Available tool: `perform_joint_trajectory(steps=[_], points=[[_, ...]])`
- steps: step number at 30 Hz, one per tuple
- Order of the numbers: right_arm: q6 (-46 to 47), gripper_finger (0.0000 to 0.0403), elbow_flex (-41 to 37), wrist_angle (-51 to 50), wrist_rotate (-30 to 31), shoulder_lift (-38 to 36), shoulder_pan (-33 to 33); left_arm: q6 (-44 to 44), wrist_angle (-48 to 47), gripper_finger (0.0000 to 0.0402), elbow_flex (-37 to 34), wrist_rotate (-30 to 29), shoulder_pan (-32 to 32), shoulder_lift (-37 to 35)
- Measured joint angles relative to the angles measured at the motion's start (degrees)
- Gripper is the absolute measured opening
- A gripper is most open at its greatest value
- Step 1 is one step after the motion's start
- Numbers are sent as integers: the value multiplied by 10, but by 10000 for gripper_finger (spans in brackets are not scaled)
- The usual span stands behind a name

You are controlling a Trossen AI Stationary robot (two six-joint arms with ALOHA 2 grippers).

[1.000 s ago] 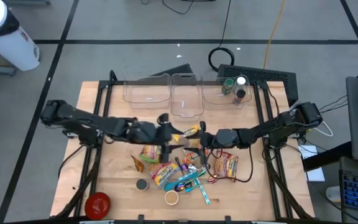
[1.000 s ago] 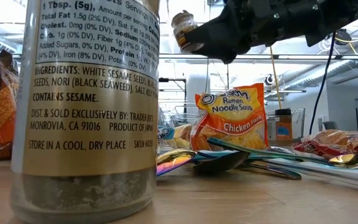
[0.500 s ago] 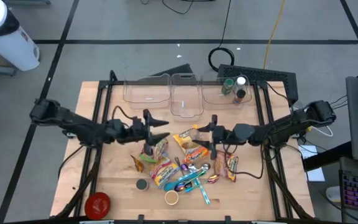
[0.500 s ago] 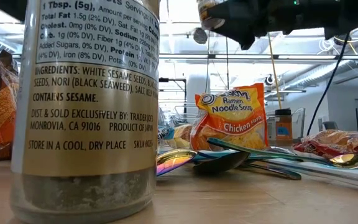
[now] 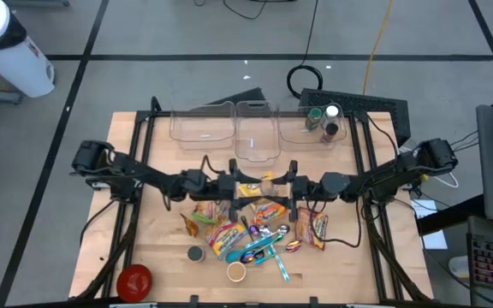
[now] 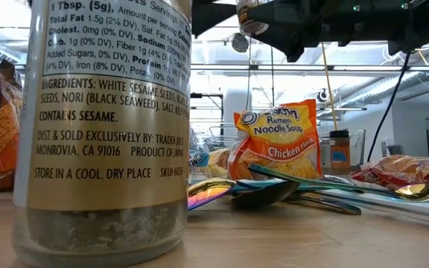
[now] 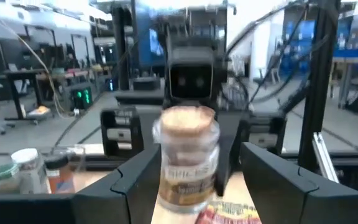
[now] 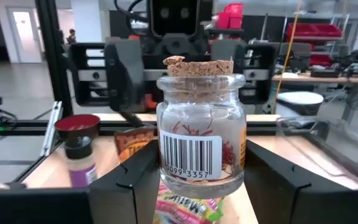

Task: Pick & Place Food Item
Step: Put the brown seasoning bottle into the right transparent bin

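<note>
A small glass jar with a cork lid and a barcode label (image 8: 201, 130) sits between my right gripper's (image 5: 282, 184) fingers, high above the middle of the table. It also shows at the top of the low view (image 6: 250, 18). My left gripper (image 5: 240, 184) is open and faces the jar from the table's left. In the left wrist view the jar (image 7: 187, 155) stands ahead between its fingers, with the right gripper behind it. I cannot tell whether the left fingers touch the jar. My right gripper pinches the jar's glass body at its lower sides (image 8: 166, 168) between its two fingers. The fingers lie level and come from the table's right. The jar stands upright, cork up, lifted clear of the table.
Food packets, among them a ramen pack (image 6: 278, 141), lie piled under the grippers (image 5: 259, 210) with coloured utensils (image 5: 264, 248). A seasoning jar (image 5: 196, 253), a small cup (image 5: 236, 272) and a red bowl (image 5: 135, 281) stand near the front edge. Clear bins (image 5: 257, 128) line the far edge.
My right gripper has risen with the jar and drawn a little toward the table's right edge; the jar stays upright. My left gripper first pulled back toward the table's left, then came back toward the jar.
</note>
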Motion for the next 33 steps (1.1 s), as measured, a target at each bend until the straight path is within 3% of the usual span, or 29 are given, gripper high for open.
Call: perform_joint_trajectory(steps=[8, 26, 28, 33], points=[[-9, 180, 1, 11, -11, 0, 10, -3, -12, 223, 59, 7, 5, 51], [-15, 180, 0, 11, -10, 0, 11, -1, -24, 197, 59, 7, 6, 52], [-13, 198, 1, -12, -10, -3, 10, -3, -36, 197, 59, 7, 6, 49], [27, 286, 2, -139, -13, -45, 1, -9, -114, 197, 58, 6, 6, 11]])
